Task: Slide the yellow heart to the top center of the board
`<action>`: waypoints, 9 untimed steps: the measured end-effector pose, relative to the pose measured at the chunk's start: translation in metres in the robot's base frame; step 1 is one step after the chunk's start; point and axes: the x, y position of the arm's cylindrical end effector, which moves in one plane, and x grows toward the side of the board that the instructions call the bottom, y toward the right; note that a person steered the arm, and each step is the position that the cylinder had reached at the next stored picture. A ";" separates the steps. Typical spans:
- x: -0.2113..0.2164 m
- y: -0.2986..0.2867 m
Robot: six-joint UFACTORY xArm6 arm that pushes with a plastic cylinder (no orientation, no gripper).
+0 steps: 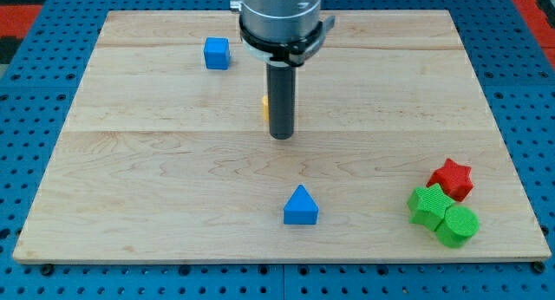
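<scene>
Yellow heart (265, 107) mostly hidden behind tip (281, 137), mid-board, placed for pushing toward top edge; no pincer, nothing held.

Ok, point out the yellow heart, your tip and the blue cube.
yellow heart (264, 107): camera view, the sliver showing left of the rod.
my tip (281, 136): camera view, the rod's lower end.
blue cube (217, 53): camera view, its middle.

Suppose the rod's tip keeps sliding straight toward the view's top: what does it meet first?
Probably the yellow block: only a sliver shows at the rod's left edge, just above my tip. Its shape and exact depth are hidden, so contact is likely but not certain.
</scene>
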 end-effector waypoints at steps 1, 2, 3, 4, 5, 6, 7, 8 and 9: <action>0.014 0.024; 0.028 0.040; 0.000 -0.012; -0.019 -0.014; -0.045 -0.034; -0.073 -0.052; -0.062 -0.028; -0.061 -0.014; -0.086 -0.035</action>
